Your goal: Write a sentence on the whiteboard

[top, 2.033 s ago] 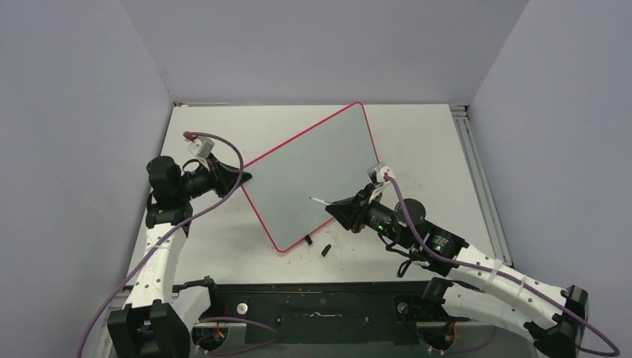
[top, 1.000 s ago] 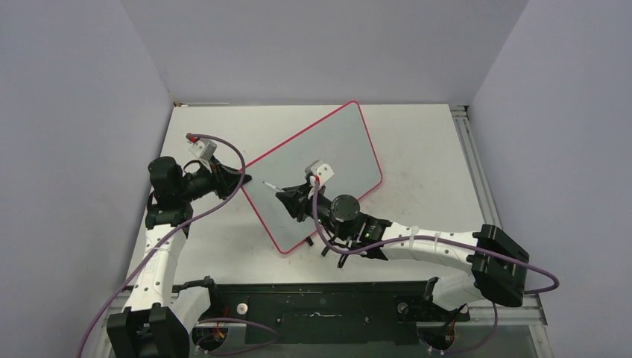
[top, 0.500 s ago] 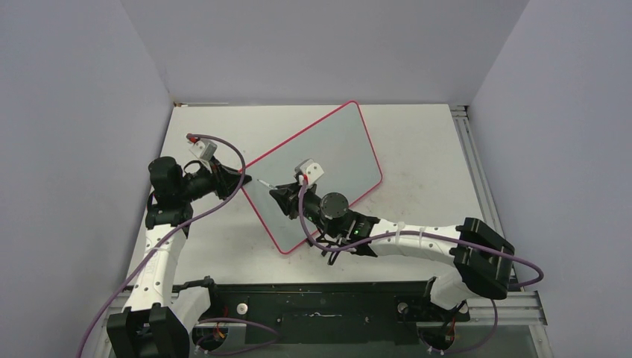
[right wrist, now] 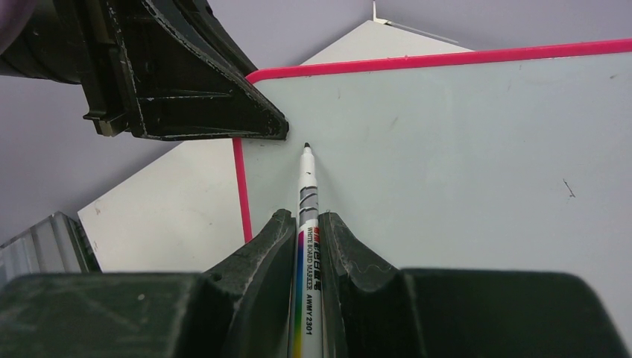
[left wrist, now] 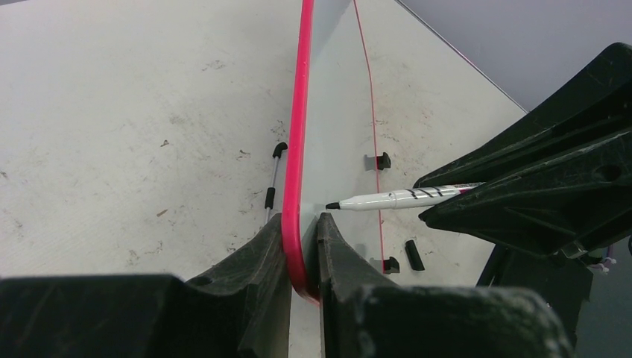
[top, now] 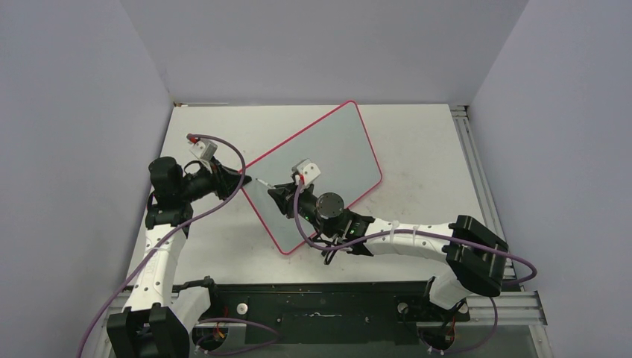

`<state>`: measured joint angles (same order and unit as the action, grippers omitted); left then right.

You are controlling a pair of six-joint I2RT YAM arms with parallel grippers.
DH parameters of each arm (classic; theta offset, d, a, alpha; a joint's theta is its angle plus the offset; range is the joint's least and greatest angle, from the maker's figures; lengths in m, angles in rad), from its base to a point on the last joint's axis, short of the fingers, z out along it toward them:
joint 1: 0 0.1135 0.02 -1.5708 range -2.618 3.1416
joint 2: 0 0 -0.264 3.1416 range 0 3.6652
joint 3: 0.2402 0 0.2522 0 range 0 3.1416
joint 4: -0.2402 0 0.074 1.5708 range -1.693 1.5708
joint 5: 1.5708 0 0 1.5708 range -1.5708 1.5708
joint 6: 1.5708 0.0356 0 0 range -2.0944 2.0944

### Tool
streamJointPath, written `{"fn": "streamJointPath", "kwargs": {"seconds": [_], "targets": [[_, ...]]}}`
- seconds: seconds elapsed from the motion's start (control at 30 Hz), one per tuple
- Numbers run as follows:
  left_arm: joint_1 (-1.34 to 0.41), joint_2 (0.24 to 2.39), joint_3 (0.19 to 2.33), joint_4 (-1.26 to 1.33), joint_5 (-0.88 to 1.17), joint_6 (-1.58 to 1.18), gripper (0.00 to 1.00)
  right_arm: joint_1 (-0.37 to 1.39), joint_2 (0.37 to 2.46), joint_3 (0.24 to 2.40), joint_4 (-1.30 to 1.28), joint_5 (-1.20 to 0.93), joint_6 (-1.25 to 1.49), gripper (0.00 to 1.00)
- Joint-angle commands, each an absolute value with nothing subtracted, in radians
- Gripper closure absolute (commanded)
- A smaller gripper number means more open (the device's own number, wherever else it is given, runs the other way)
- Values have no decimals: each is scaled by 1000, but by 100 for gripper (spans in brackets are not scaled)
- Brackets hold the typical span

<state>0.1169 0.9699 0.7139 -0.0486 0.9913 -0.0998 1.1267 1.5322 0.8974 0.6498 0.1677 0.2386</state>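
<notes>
Pinching marker (right wrist: 306, 179), right gripper (right wrist: 305, 221); tip near whiteboard (right wrist: 462, 149).

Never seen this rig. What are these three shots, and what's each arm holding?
Two robot arms are bolted at the near edge of a white table. The wide picture looks down from above and behind them; the other two come from cameras on each wrist. The left gripper is clamped on the pink rim of a whiteboard, near one corner. The right gripper holds a marker, its tip pointing at the board close to that corner. No writing shows on the board yet. A small black piece, perhaps a cap, lies on the table.
</notes>
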Motion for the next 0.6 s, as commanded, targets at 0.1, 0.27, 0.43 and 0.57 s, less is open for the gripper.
{"fn": "streamJointPath", "kwargs": {"seconds": [0.1, 0.27, 0.43, 0.57], "targets": [[99, 974, 713, -128, 979, 37, 100, 1131, 1518, 888, 683, 200, 241, 95], [100, 969, 712, -129, 975, 37, 100, 1132, 1496, 840, 676, 202, 268, 95], [100, 968, 712, -129, 974, 36, 100, 1139, 1476, 792, 671, 204, 291, 95], [100, 966, 712, -130, 969, 38, 100, 1148, 1461, 778, 661, 211, 296, 95]]}}
